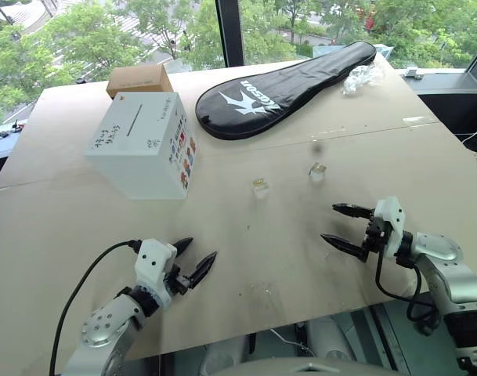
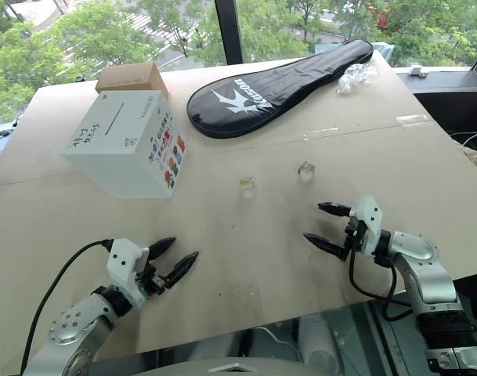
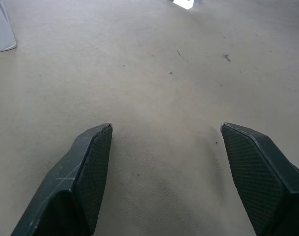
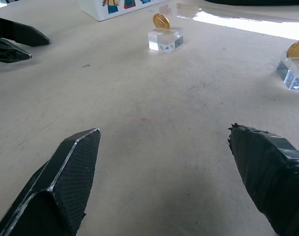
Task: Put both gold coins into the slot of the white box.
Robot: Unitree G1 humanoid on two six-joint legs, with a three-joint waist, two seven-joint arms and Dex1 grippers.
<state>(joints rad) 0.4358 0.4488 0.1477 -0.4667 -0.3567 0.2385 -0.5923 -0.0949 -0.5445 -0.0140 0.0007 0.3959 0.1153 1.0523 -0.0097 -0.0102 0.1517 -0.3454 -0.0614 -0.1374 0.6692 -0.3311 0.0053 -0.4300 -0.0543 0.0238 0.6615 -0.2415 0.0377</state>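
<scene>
left gripper (image 1: 197,262): mine, near left over the bare table (image 1: 58,211), jaws apart with nothing between them, aimed toward the middle.
right gripper (image 1: 338,225): mine, near right, jaws at their widest and empty, aimed left toward the coins.
near coin (image 4: 161,21): stands on edge on a small clear block (image 4: 165,39), mid-table, right of the white box.
far coin (image 4: 298,48): on its own clear block (image 4: 292,73), a little farther and to the right, just beyond my right gripper.
white box (image 1: 144,142): far left, upright, slot (image 1: 134,123) a thin dark line across its top face.
step in hand: as I judge it, reaching for a first coin; neither is touched yet.
doing it well: I would bring the right gripper level at coin height, pinch the disc by its flat faces above the block, and lift straight up so the block stays put.
what the wrist view adds: my right wrist view shows gold discs standing on clear blocks; from the head views they read as small glassy lumps.
what the head views add: the slot on top, hidden from the wrist.
</scene>
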